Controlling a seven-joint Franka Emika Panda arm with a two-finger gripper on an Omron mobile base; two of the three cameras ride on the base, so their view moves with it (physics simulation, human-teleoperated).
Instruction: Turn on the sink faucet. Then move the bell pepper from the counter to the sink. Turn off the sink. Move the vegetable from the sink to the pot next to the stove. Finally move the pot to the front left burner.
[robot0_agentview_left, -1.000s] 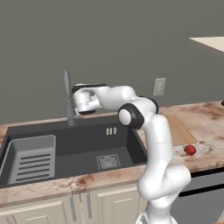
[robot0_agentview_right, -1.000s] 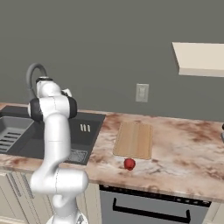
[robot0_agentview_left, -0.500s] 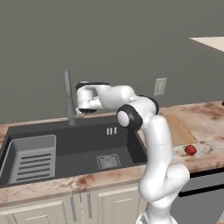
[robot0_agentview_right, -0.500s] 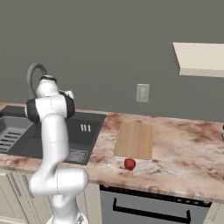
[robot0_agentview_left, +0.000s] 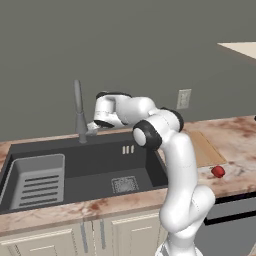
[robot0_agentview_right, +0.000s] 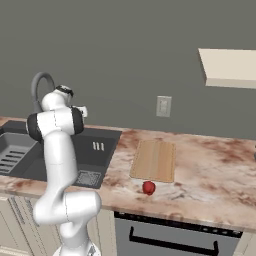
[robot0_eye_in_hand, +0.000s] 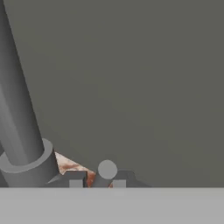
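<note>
Small glossy red bell pepper (robot0_agentview_right: 148, 187) seen near front edge of pinkish-beige marble counter (robot0_agentview_right: 210, 170), just in front of pale wooden cutting board (robot0_agentview_right: 154, 160). Dark grey rectangular sink (robot0_agentview_left: 95, 167) set left of board; lighter grey slotted tray insert (robot0_agentview_left: 39, 180) at its left end. Two-finger gripper (robot0_eye_in_hand: 97, 180) held at base of tall grey metal sink faucet (robot0_agentview_left: 78, 112) at sink's back edge, jaws apart, thin side lever (robot0_eye_in_hand: 106, 169) just beyond tips. White wall outlet (robot0_agentview_right: 163, 106) seen on grey wall behind.

Arm's hand drifting slightly right, away from faucet (robot0_agentview_left: 79, 112) spout, gripper (robot0_eye_in_hand: 97, 179) staying open, hovering beside lever (robot0_agentview_left: 93, 131) at faucet base.
</note>
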